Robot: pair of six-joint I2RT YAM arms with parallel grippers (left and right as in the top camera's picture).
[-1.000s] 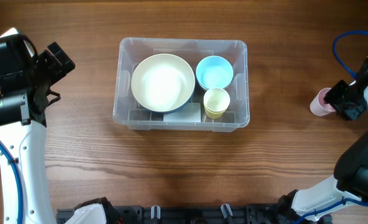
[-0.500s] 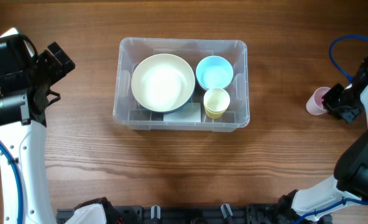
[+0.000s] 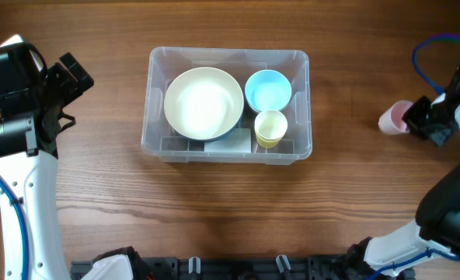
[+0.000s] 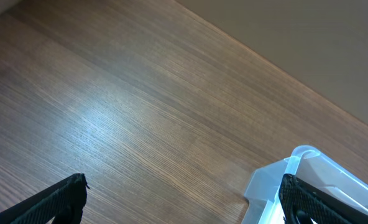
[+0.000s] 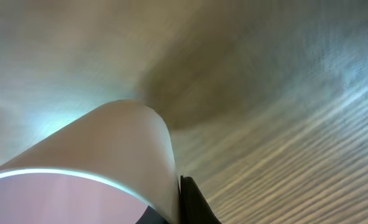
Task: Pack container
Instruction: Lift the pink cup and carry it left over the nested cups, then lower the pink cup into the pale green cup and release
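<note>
At the far left we see the left gripper [image 3: 74, 74] held above the desk [image 3: 214, 202] with its jaws spread wide and nothing between them. In its wrist view the two dark fingers [image 4: 66, 199] frame bare wood, and a corner of the container [image 4: 296, 171] shows at the lower right.

Moving right, the container [image 3: 228, 53] sits on the desk a little above the middle of the overhead view, well apart from both arms. Inside it we find a large cream bowl [image 3: 203, 103] filling the left part, a blue bowl [image 3: 268, 89] in the upper right and a yellow cup [image 3: 270, 128] just below that, with a white label [image 3: 228, 142] showing on the base.

Far to the right, near the desk's edge, a pink cup [image 3: 392, 117] is gripped by the right gripper [image 3: 416, 119], whose jaws are closed tight on it. In the right wrist view the cup [image 5: 97, 162] fills the lower left, with a dark finger [image 5: 193, 202] against its side.
</note>
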